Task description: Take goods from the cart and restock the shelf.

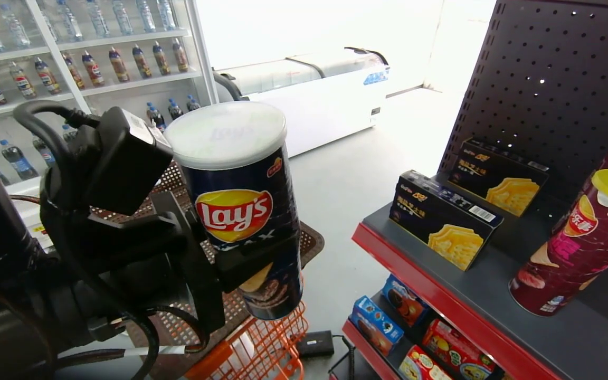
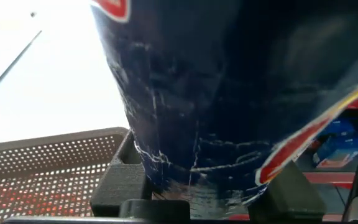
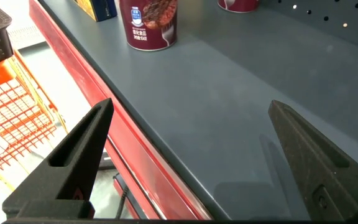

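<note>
Chip can [image 1: 240, 211] held upright in the left gripper [image 1: 251, 261], not yet on the shelf [image 1: 494, 301].

Head view: the can fills the centre-left of the frame above the orange cart [image 1: 262, 348]. It is a tall dark blue tube with a pale plastic lid and a red-and-yellow logo, and the pincer is clamped across its lower half. To place it well, I would carry it level to the bare grey shelf at lower right, near the maroon cans [image 1: 578, 248], and let go only once its base sits flat with the logo facing outward. Left wrist view: the can's scuffed blue wall is close up, with a finger pressed against each side. Right wrist view: the right gripper [image 3: 194, 165] hangs over the bare shelf top, prongs wide apart and holding nothing.
</note>
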Controlling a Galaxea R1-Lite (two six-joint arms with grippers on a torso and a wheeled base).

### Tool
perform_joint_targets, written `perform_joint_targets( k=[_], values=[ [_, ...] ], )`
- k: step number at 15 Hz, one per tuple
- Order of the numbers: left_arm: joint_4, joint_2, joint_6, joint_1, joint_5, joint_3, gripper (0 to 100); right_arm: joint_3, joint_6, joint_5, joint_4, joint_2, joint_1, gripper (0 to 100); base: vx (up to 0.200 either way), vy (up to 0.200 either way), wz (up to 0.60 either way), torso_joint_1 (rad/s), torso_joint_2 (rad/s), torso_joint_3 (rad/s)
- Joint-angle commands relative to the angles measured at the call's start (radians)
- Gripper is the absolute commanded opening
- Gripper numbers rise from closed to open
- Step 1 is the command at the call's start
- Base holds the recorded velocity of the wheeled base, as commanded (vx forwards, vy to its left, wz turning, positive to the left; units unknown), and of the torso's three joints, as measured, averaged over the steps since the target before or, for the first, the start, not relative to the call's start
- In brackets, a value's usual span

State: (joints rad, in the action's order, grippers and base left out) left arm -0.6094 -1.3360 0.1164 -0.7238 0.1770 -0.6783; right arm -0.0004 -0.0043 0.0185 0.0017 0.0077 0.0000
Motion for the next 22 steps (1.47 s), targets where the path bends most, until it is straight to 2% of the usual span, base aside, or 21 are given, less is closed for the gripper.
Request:
perform_joint_targets(
  k=[1, 3, 5, 7, 9, 10, 12, 22],
  values=[
    [0.005, 0.011, 0.000, -0.008, -0.001, 0.002, 0, -0.001, 0.000, 0.000, 0.000, 0.000, 0.000, 100, 0.000, 0.000, 0.00, 0.000, 0.00, 0.000],
    [0.080, 0.041, 0.003, -0.020, -0.001, -0.001, 0, 0.000, -0.003, -0.002, 0.000, 0.000, 0.000, 100, 0.000, 0.000, 0.00, 0.000, 0.00, 0.000],
    [0.171, 0.110, 0.003, -0.068, -0.001, 0.000, 0, -0.001, -0.002, -0.002, 0.000, 0.000, 0.000, 100, 0.000, 0.000, 0.00, 0.000, 0.00, 0.000],
    [0.227, 0.152, 0.000, -0.077, -0.001, 0.000, 0, -0.001, -0.003, -0.002, 0.000, 0.000, 0.000, 100, 0.000, 0.000, 0.00, 0.000, 0.00, 0.000],
    [0.240, 0.164, -0.007, -0.078, 0.001, 0.002, 0, 0.000, -0.005, -0.006, 0.000, 0.000, 0.000, 100, 0.000, 0.000, 0.00, 0.000, 0.00, 0.000],
    [0.240, 0.164, -0.021, -0.080, 0.001, 0.002, 0, 0.000, -0.005, -0.006, 0.000, 0.000, 0.000, 100, 0.000, 0.000, 0.00, 0.000, 0.00, 0.000],
    [0.240, 0.166, -0.040, -0.080, 0.001, 0.011, 0, 0.000, -0.005, -0.006, 0.000, 0.000, 0.000, 100, 0.000, 0.000, -0.60, 0.000, 0.00, 0.002],
    [0.237, 0.164, -0.041, -0.111, 0.004, 0.016, 0, 0.000, -0.005, -0.008, 0.000, 0.000, 0.000, 100, 0.000, 0.000, -0.60, 0.000, 0.00, 0.003]
  ],
)
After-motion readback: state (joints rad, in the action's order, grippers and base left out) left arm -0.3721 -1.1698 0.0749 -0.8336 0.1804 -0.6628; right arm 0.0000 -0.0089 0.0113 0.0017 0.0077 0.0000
